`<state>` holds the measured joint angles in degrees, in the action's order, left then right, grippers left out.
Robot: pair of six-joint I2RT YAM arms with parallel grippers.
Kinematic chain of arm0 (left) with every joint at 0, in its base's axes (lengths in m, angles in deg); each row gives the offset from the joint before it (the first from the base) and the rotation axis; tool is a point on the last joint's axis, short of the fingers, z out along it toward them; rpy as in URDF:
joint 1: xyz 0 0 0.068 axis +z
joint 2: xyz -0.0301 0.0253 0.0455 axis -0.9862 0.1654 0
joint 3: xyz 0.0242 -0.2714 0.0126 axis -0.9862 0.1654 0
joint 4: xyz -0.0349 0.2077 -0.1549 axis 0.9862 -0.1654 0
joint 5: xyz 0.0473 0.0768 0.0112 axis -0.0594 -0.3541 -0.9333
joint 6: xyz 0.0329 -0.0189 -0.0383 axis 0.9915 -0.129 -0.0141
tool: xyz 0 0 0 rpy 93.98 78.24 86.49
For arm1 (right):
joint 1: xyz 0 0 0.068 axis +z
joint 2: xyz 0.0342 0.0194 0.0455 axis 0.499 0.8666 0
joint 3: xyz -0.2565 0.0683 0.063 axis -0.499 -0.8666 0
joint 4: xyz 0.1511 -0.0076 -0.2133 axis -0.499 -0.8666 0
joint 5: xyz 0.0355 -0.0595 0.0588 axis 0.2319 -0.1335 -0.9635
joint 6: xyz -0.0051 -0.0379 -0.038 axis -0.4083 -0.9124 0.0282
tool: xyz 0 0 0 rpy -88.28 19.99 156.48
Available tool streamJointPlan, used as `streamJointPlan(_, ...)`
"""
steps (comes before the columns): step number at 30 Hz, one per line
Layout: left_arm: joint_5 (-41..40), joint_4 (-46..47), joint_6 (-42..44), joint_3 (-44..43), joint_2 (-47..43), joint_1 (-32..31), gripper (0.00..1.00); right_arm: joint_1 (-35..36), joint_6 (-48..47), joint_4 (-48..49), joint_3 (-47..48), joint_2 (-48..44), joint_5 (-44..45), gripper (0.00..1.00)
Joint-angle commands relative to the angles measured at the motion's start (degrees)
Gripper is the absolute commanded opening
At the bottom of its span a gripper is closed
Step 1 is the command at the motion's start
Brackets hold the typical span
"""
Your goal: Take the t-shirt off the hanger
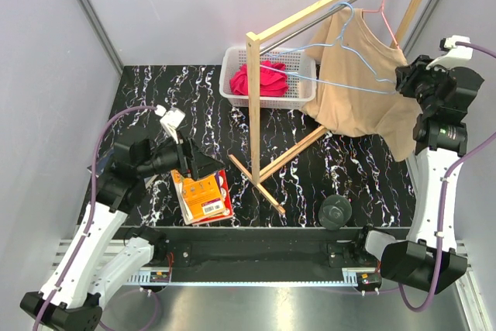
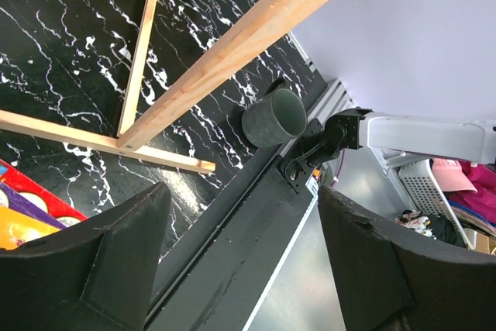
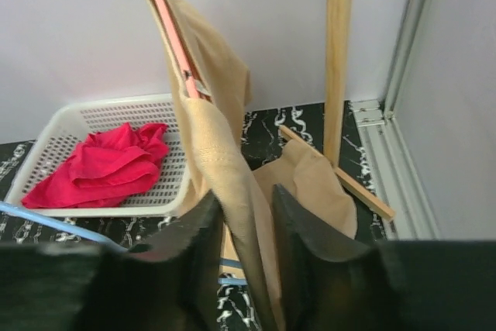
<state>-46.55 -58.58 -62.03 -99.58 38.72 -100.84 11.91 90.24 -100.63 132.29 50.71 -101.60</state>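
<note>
Beige knit cloth, thin and soft: so we judge the t-shirt (image 1: 360,75). It hangs on the pink hanger (image 3: 165,21) from the rail of the wooden rack (image 1: 253,114), at the far right of the table. It looks light and floppy, w/ no stiffness, so we expect it to stretch and drape, not slide off in one piece. The wire hanger may swing, or come off the rail, if the pull is hard. Right gripper (image 3: 246,249) is at the shirt's side edge, jaws nearly together w/ a fold of cloth pinched between them. A better hold, in our opinion, is near the shoulder/neck, where the cloth sits on the hanger, to lift it over the hanger end. Left gripper (image 2: 242,191) hangs at mid-height over the table's left side, well apart from the shirt, jaws wide, nothing in them.
</note>
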Motion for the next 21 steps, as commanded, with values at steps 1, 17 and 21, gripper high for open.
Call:
streamJointPlan(1, -0.58, -0.58, 0.98, -2.85, 0.82, -0.21, 0.8, -0.17, -1.54, 3.7, 1.41, -1.93, -2.92, 0.29)
streamJointPlan(17, -0.93, -0.66, 0.54, -4.69, 2.05, -0.21, 0.8, -0.17, -2.16, -6.48, 16.61, 2.72, -7.49, 0.0)
streamJointPlan(21, -1.46, -0.66, 0.54, -5.14, 2.05, -0.21, 0.8, -0.17, -0.76, -12.99, 24.86, 7.03, -9.6, 0.0)
